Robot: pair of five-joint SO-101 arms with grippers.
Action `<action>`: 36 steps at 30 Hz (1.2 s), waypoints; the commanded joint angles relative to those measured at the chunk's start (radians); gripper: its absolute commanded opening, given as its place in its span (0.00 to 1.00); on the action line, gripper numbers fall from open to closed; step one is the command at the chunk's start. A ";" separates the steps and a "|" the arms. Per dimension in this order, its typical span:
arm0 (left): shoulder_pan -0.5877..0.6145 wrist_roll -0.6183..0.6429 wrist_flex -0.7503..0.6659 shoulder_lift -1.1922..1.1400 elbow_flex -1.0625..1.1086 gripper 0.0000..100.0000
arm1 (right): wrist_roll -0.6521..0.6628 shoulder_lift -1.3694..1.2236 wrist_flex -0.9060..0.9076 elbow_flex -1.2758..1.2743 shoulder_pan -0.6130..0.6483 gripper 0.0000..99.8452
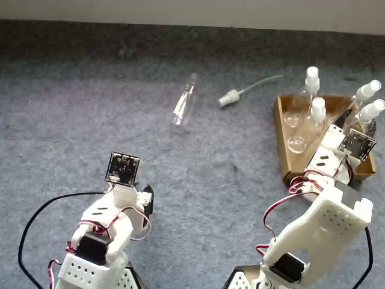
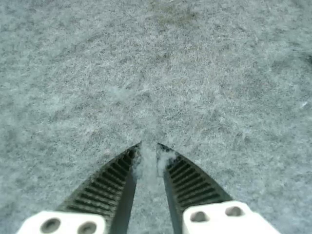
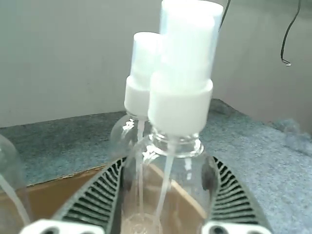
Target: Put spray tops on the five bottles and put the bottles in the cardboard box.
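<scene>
Left end effector [image 2: 148, 146] hangs low over the grey tabletop [image 1: 78, 102], clenched down to a sliver between the tips, nothing in it. Across on the other side, the right end effector [image 3: 169, 165] sits inside the cardboard box [image 1: 281, 129], opening around a capped bottle [image 3: 170, 190]. Here's the danger: a neighbour bottle [image 3: 141, 92] stands just behind it and more crowd the box. A sloppy release or a sideways pull-out could, I reckon, topple them like skittles; those standing bottles are what blocks the way out. Farther off, the loose bottle [image 1: 184, 102] lies on its side, uncapped, with the last spray top [image 1: 230, 97] near it, tube trailing toward the box. That round bottle may well roll if nudged.
</scene>
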State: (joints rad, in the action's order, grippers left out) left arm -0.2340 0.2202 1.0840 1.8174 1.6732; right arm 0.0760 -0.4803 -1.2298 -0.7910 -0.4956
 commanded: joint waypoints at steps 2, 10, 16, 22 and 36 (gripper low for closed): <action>0.008 -0.014 -0.021 -0.007 0.022 0.01 | -0.011 0.008 -0.016 0.036 -0.002 0.19; 0.008 -0.014 -0.021 -0.007 0.022 0.01 | -0.003 0.016 -0.018 -0.027 0.013 0.20; 0.008 -0.014 -0.021 -0.007 0.022 0.01 | 0.040 0.013 -0.016 -0.039 0.018 0.25; 0.007 -0.014 -0.021 -0.007 0.022 0.01 | 0.057 0.013 -0.019 -0.041 0.012 0.26; 0.010 -0.014 -0.021 -0.007 0.022 0.01 | 0.120 0.018 -0.022 -0.093 0.016 0.26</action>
State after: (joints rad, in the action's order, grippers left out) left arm -0.2340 0.2202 1.0840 1.8174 1.6732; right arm 0.1772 -0.4803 -1.2298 -0.8800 -0.4910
